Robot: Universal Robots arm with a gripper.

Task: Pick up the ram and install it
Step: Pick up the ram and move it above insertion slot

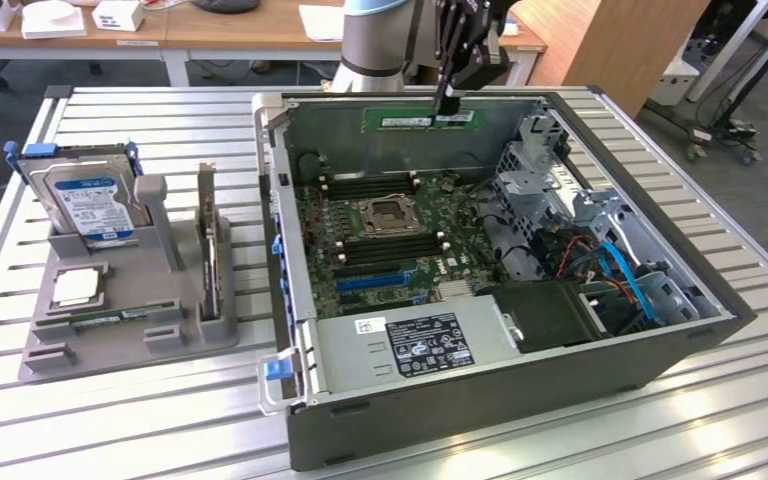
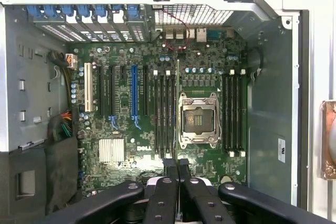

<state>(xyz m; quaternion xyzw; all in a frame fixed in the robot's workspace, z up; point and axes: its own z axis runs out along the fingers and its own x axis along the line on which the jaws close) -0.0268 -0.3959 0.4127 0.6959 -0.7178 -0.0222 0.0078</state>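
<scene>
Your claw (image 1: pixel 448 100) is closed tight on the ram (image 1: pixel 418 118). It pinches the green stick from above, nearer to the end on the exterior view's right, and the stick hangs level in the air. In the wrist view the two black fingers (image 2: pixel 169 171) stand almost together, and the ram (image 2: pixel 177 108) appears edge-on as a thin line going out from between them. The ram is not in any slot; it is held above the open computer case (image 1: pixel 491 400), close to the far wall of the case. Seen from the wrist, the thin line lies over the long black memory slots (image 2: pixel 164 114), just beside the CPU socket (image 2: pixel 198 120), and it runs parallel to them. Under the claw you have the green motherboard (image 1: pixel 357 245), with the CPU socket near its middle and memory slots on both sides of it. At the near wall of the case sits the power supply (image 1: pixel 411 345) with a black and white label on top. The case stands on a slatted metal table (image 1: pixel 131 430), toward the edge on the exterior view's right. Near the opposite edge of the table is a grey holder (image 1: pixel 131 330). In it a hard drive (image 1: pixel 91 205) with a blue label stands upright, and an expansion card (image 1: pixel 207 235) stands upright just beside it.
</scene>
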